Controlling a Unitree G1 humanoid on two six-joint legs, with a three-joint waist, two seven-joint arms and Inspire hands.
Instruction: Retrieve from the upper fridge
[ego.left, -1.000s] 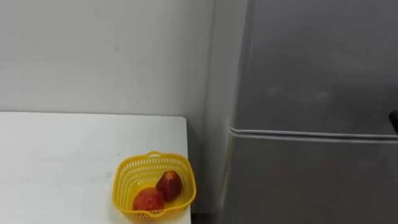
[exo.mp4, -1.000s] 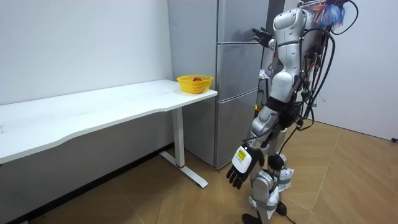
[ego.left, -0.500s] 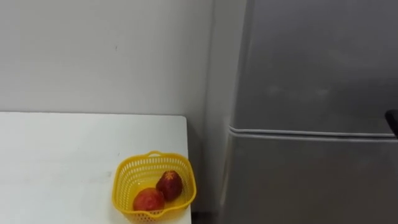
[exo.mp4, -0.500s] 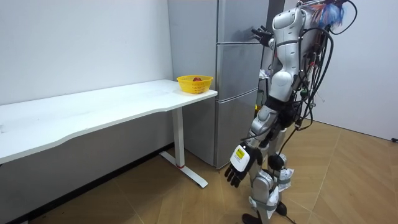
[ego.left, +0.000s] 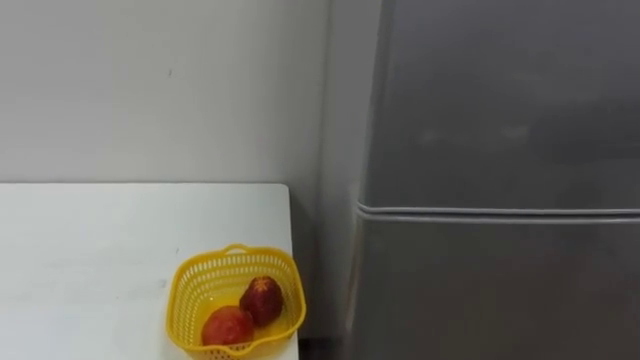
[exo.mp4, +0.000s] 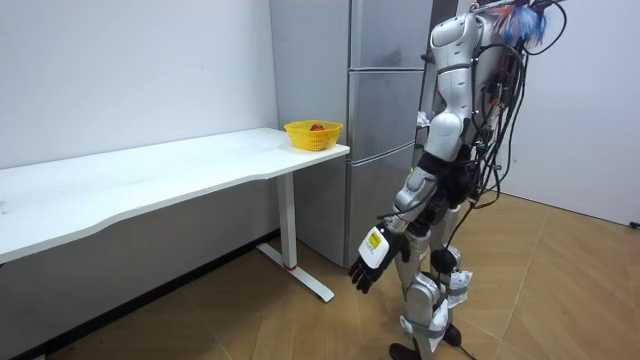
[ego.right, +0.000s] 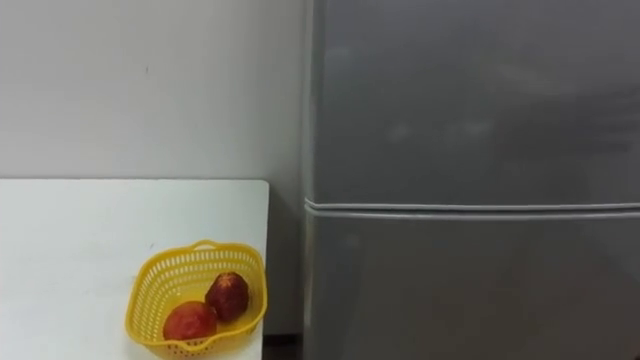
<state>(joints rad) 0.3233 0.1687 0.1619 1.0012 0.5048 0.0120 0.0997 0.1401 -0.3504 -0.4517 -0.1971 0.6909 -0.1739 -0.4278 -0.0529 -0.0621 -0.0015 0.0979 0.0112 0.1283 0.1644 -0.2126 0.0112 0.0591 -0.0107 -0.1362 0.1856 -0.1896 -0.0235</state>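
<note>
1. The robot stands upright on the wooden floor (exo.mp4: 250, 320), close in front of the grey fridge (exo.mp4: 385, 130) and facing it.
2. Its left hand (exo.mp4: 365, 272) hangs low beside its leg, level with the lower part of the fridge's bottom door. The fingers (exo.mp4: 357, 284) are loosely straight and point down. They hold nothing and touch nothing.
3. The upper fridge door (ego.left: 500, 100) is closed. A thin seam separates it from the lower fridge door (ego.left: 500, 290), which is closed too.
4. To the fridge's left a white counter (ego.left: 90, 250) stands against the pale wall (ego.left: 150, 80), with a narrow gap between it and the fridge.
5. A yellow plastic basket (ego.left: 190, 290) sits on the counter at the corner nearest the fridge.
6. In the basket lie two fruits that touch each other: a dark red fruit (ego.left: 261, 299) and an orange-red fruit (ego.left: 228, 325) in front of it.
</note>
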